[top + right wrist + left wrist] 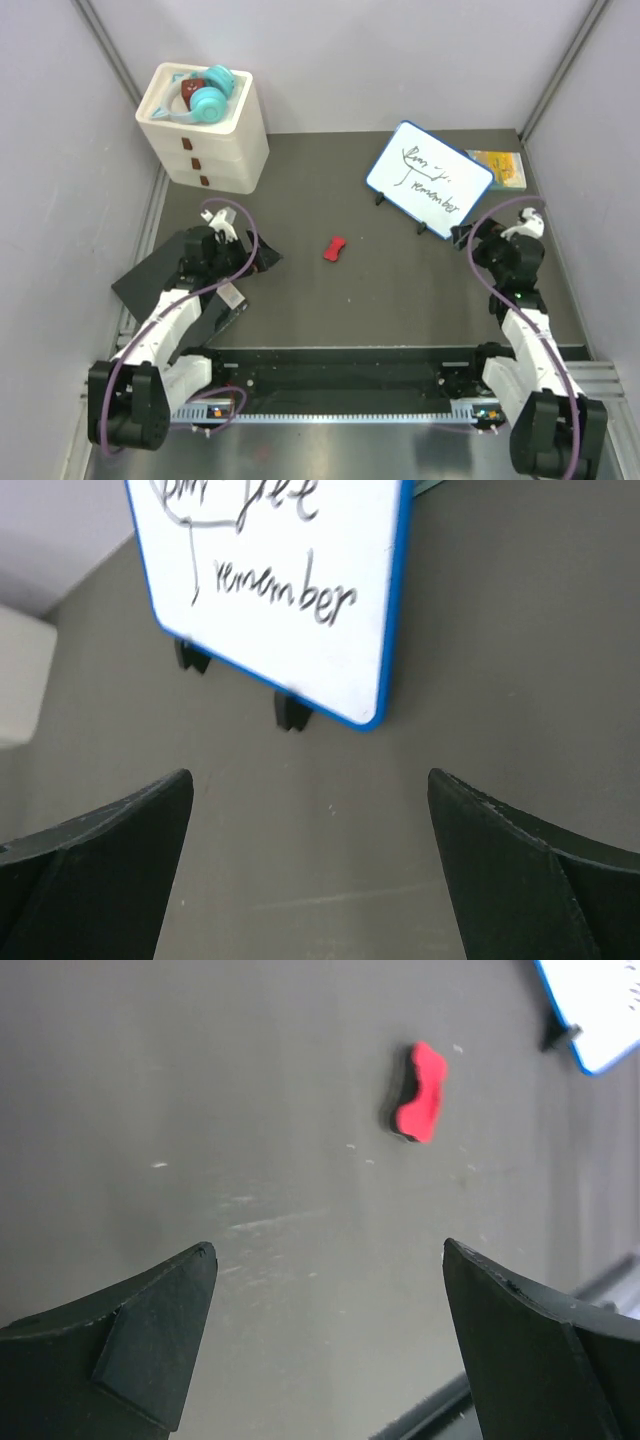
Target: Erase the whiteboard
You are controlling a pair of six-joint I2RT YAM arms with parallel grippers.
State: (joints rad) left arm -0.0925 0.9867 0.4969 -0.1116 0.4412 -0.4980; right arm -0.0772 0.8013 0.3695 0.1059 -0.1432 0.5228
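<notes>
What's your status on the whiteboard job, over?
Left gripper open, empty, red eraser ahead. Right gripper open, empty, facing whiteboard. Writing not yet erased. Nothing between.

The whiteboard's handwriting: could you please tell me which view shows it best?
The right wrist view: the whiteboard fills the upper frame and "remember" reads clearly. The top external shows the whole board, its writing small; the left wrist view catches only a blue-rimmed corner.

Overhead plus 2 wrists, toward whiteboard (430,182)
</notes>
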